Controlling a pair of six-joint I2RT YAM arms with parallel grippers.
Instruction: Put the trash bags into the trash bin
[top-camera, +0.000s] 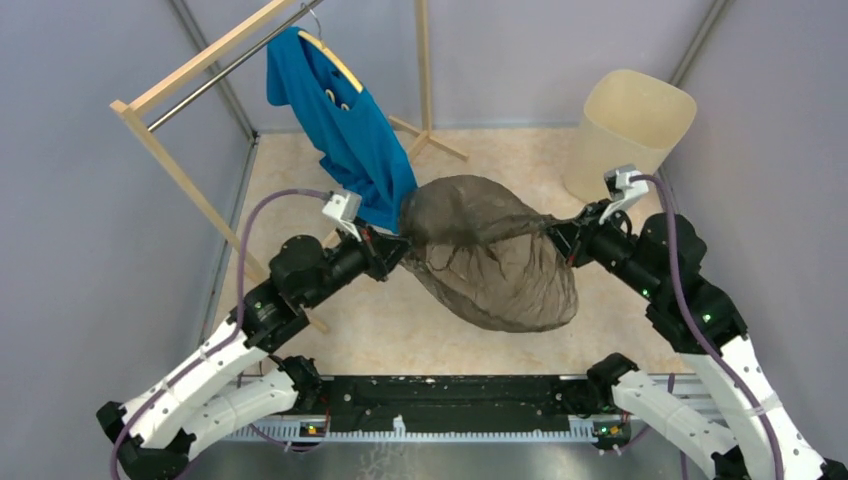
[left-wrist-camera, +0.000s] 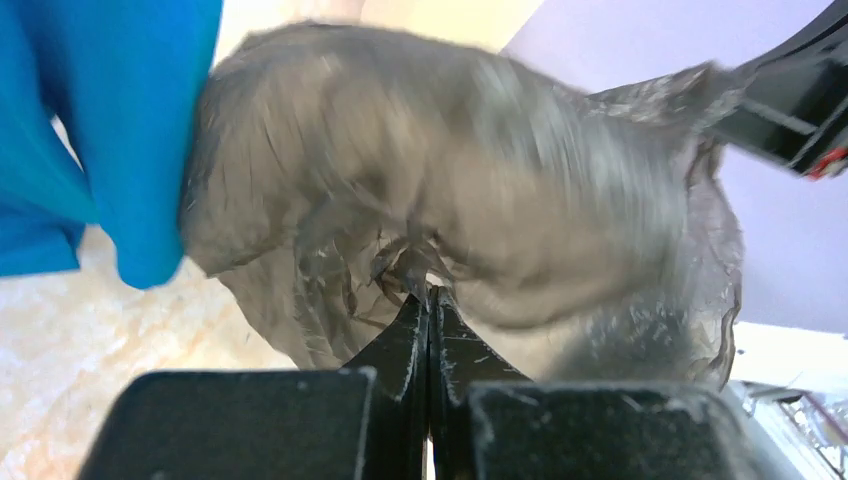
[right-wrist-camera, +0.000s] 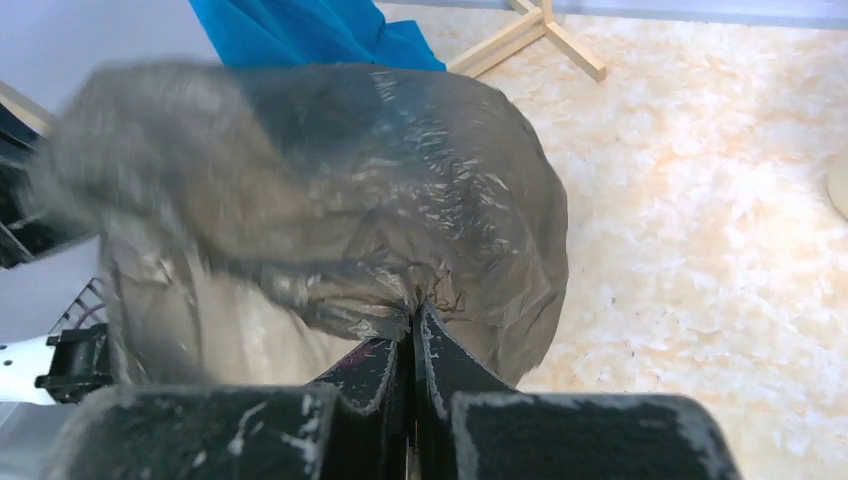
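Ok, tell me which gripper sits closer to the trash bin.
The right gripper: it pinches the trash bag near the trash bin, while the left gripper holds the other side by the blue shirt.

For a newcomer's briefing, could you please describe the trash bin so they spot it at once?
Look at the far right corner, beyond the right arm. There stands the trash bin: tall, cream-beige, smooth-sided, unlike the wooden rack on the left.

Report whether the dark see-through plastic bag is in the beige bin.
Out: the dark glossy plastic bag hangs midair, apart from the tall cream-beige bin.
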